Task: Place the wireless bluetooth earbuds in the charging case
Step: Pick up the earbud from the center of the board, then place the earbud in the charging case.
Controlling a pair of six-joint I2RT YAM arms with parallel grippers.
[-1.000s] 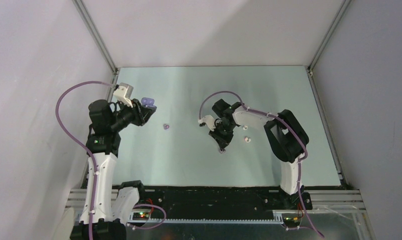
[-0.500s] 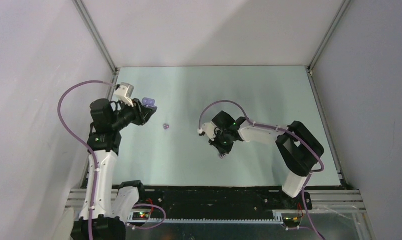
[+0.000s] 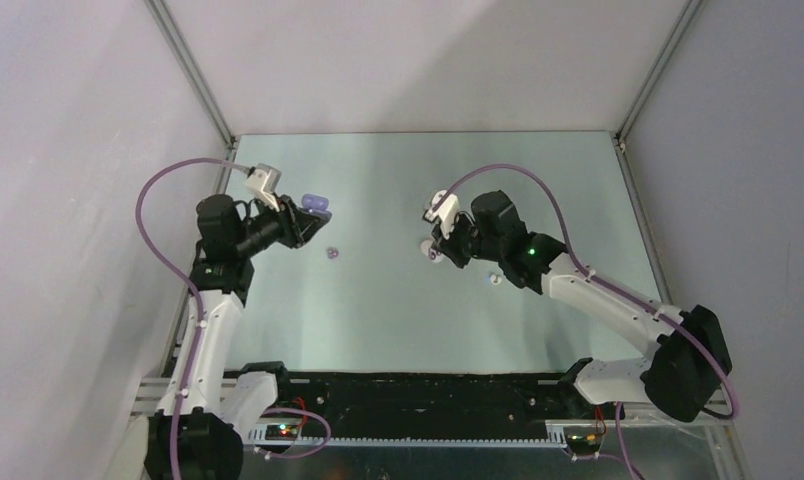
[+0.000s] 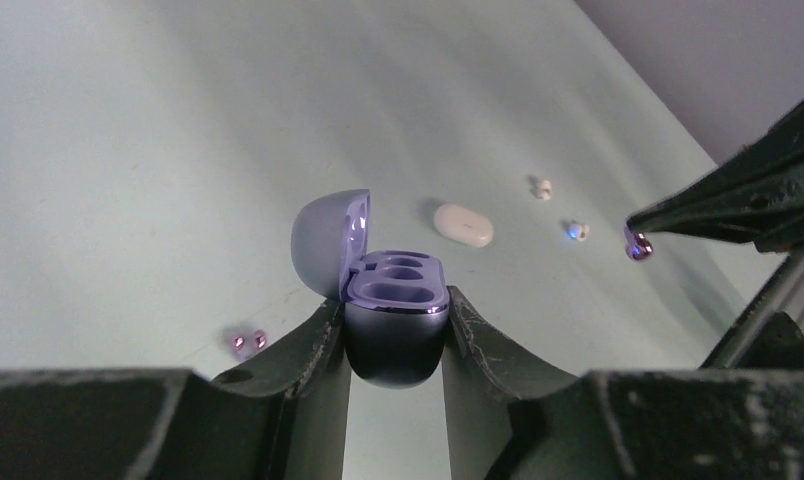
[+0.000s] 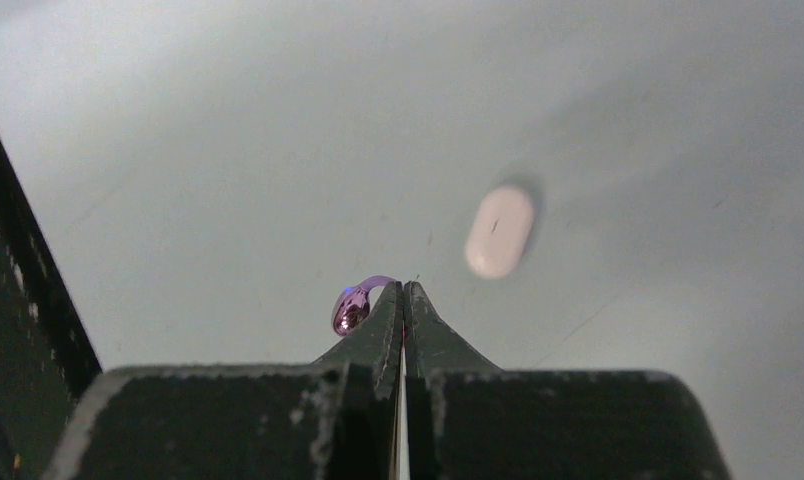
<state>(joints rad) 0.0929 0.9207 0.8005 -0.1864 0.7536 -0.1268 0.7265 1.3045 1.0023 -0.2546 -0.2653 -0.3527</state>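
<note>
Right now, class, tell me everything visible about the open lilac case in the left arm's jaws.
The glossy lilac clamshell charging case looks like smooth plastic. Its domed lid stands hinged open; two empty sockets face up. It sits upright, sides pinched by the jaws of the left gripper.

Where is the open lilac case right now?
The lilac case is held in the left gripper, left of centre in the top view; a loose lilac earbud lies close by.
</note>
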